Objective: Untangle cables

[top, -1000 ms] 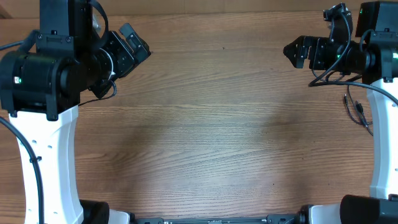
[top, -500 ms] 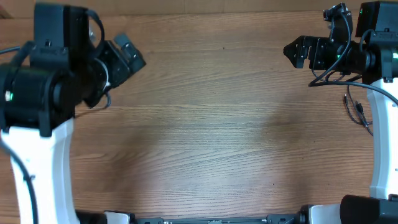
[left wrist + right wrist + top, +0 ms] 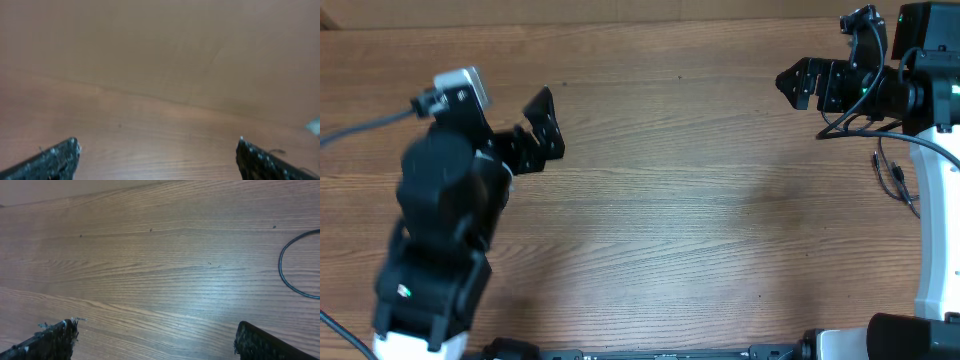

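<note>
Inspecting the table from above: my left jaws stand wide apart over the far left part of the wood, pointing to the back. The left wrist view confirms it, with the fingertips in opposite bottom corners and bare wood between them. My right jaws are likewise wide apart at the far right, pointing left, with only wood grain between their tips. The cables lie at the right edge of the table, nearer than the right jaws and just beside the white link of my right arm. They are thin black strands; how they cross I cannot tell. Both sets of jaws are apart from them.
</note>
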Robot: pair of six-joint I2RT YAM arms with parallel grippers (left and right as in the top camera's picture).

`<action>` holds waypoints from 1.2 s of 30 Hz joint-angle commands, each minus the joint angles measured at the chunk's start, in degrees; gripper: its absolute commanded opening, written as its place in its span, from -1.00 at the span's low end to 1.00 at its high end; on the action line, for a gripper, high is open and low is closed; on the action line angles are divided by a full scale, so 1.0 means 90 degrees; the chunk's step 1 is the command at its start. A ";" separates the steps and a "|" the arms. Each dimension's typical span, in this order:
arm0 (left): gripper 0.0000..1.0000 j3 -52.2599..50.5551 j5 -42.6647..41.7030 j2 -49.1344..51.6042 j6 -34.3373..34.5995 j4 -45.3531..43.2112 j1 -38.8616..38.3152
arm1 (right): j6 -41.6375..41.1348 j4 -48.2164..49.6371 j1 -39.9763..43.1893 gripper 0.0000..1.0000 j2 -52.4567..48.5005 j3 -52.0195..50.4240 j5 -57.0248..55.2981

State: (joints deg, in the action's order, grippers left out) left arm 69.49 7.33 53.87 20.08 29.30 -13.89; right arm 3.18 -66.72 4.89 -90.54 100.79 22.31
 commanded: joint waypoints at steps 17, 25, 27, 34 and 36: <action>0.99 -0.6717 -0.1647 -0.4410 -0.1428 -0.5620 0.1562 | -0.0019 0.0017 -0.0005 1.00 0.0046 0.0034 0.0032; 0.99 -0.7686 -0.1508 -0.5170 -0.1443 -0.5243 0.2018 | -0.0019 0.0017 -0.0005 1.00 0.0046 0.0034 0.0032; 0.98 -0.7691 -0.1450 -0.5306 -0.1532 -0.4886 0.2018 | -0.0019 0.0017 -0.0005 0.99 0.0046 0.0034 0.0032; 0.99 -0.7691 -0.0923 -0.5965 -0.1695 -0.2856 0.2021 | -0.0019 0.0017 -0.0005 1.00 0.0046 0.0034 0.0032; 0.99 -0.7691 -0.0884 -0.5957 -0.1882 -0.2752 0.2025 | -0.0019 0.0017 -0.0005 1.00 0.0046 0.0034 0.0032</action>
State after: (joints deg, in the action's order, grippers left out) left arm 0.49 -3.20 0.93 5.93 4.12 3.90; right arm 3.16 -66.74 4.89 -90.54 100.79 22.28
